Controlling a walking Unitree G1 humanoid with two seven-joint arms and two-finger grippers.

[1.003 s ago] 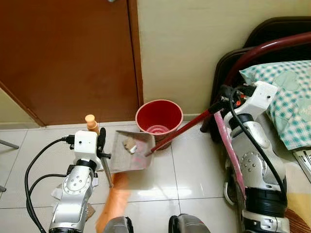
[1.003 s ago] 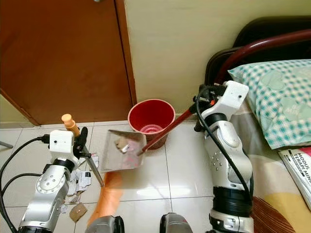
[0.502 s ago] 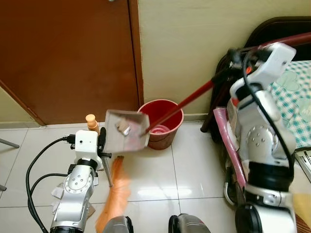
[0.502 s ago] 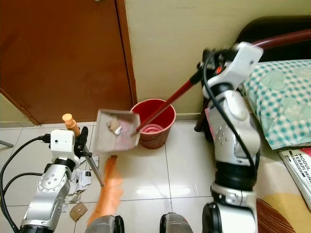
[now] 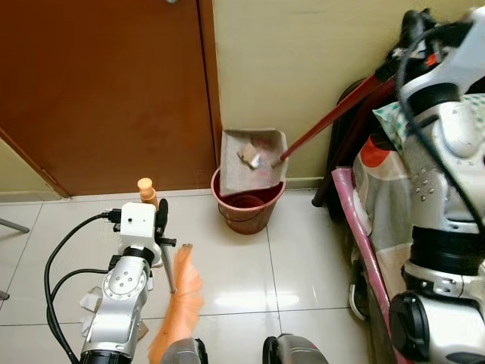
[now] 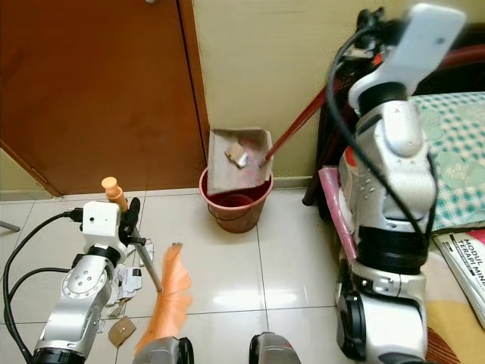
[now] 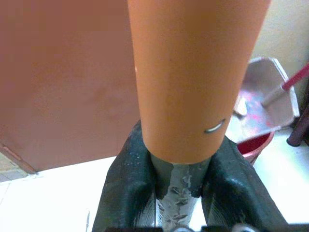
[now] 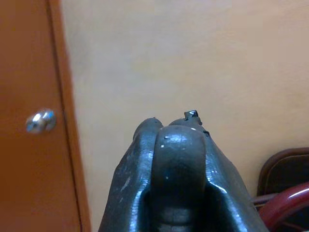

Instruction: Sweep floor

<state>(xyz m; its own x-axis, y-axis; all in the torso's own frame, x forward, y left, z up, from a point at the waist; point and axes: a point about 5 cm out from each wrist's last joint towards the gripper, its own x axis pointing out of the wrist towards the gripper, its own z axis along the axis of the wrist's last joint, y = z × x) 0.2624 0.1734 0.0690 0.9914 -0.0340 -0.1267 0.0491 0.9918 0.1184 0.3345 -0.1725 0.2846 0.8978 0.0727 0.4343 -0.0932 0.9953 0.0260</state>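
A grey dustpan (image 5: 252,161) on a long red handle (image 5: 333,117) hangs tilted above the red bucket (image 5: 246,214) by the wall. Paper scraps (image 5: 249,156) lie in the pan. High at the right, my right gripper (image 5: 409,34) is shut on the handle's top end. Low at the left, my left gripper (image 7: 178,179) is shut on the broom's metal shaft just under its orange cap (image 5: 146,189). The orange bristles (image 5: 180,303) rest on the tiles. More paper scraps (image 6: 125,284) lie on the floor beside my left arm.
A brown door (image 5: 106,91) stands behind the left arm, with a cream wall (image 5: 303,61) to its right. A bed with a checked pillow (image 6: 455,144) and a book (image 6: 464,262) is on the right. White tiles (image 5: 250,273) lie in front of the bucket.
My right arm has lifted the dustpan from just above the floor up and back, over the bucket, and tipped it. The left gripper has barely moved; the broom's bristles have shifted slightly.
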